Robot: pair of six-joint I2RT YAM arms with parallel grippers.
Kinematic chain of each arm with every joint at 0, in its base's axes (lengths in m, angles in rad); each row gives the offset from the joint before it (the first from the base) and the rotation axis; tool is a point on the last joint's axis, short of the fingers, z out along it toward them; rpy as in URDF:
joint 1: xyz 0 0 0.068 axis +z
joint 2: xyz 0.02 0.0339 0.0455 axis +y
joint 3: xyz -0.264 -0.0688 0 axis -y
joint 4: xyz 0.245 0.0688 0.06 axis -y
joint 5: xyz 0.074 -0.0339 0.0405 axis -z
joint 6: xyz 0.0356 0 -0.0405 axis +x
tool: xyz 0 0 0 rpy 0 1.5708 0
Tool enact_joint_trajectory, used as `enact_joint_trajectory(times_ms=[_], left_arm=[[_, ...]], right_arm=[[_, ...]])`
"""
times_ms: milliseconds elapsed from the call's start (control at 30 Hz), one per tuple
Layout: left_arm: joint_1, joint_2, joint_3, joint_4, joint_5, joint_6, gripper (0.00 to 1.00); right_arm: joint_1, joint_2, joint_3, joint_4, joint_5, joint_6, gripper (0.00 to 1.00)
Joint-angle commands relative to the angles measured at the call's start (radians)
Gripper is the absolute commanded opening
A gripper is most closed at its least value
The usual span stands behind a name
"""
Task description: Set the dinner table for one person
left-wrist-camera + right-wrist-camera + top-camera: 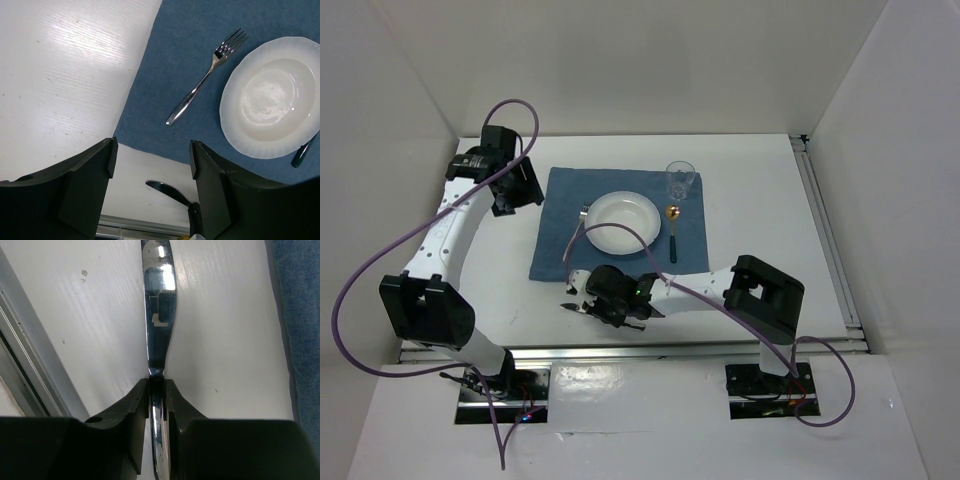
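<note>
Right wrist view: right pincer [156,385] clamped on a knife [159,300], dinner table [225,340] beneath it.

The table [760,200], a large flat matte white rectangle, lies level between white walls [620,70] on 3 sides, with metal rails [825,230] along its right and near edges. Up close, its surface [60,75] shows fine straight grain and a few small dark specks. A blue placemat [555,225] lies flat left of center, bearing 1 white plate [623,222], 1 fork [578,232], 1 spoon [673,235] and 1 glass [681,181]; the right and near parts are bare white.
</note>
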Motion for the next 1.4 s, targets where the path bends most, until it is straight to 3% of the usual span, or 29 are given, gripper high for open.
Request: enact_joint_trajectory(times_ms=[0, 300, 767, 1167, 1367], left_arm=[[0.005, -0.04, -0.004, 0.015, 0.004, 0.016, 0.76], [0.014, -0.04, -0.004, 0.015, 0.004, 0.016, 0.76], [0.034, -0.08, 0.005, 0.015, -0.024, -0.013, 0.76], [0.043, -0.08, 0.014, 0.015, -0.014, -0.022, 0.76], [0.062, -0.08, 0.014, 0.006, -0.014, -0.022, 0.76]], right_arm=[[0.006, 0.073, -0.026, -0.062, 0.006, -0.003, 0.18], [0.006, -0.002, 0.02, -0.153, 0.059, -0.023, 0.01], [0.006, -0.192, 0.134, -0.339, 0.187, -0.026, 0.0], [-0.216, -0.438, 0.109, -0.379, 0.187, 0.1, 0.0], [-0.396, -0.415, 0.172, -0.437, 0.279, 0.224, 0.0]])
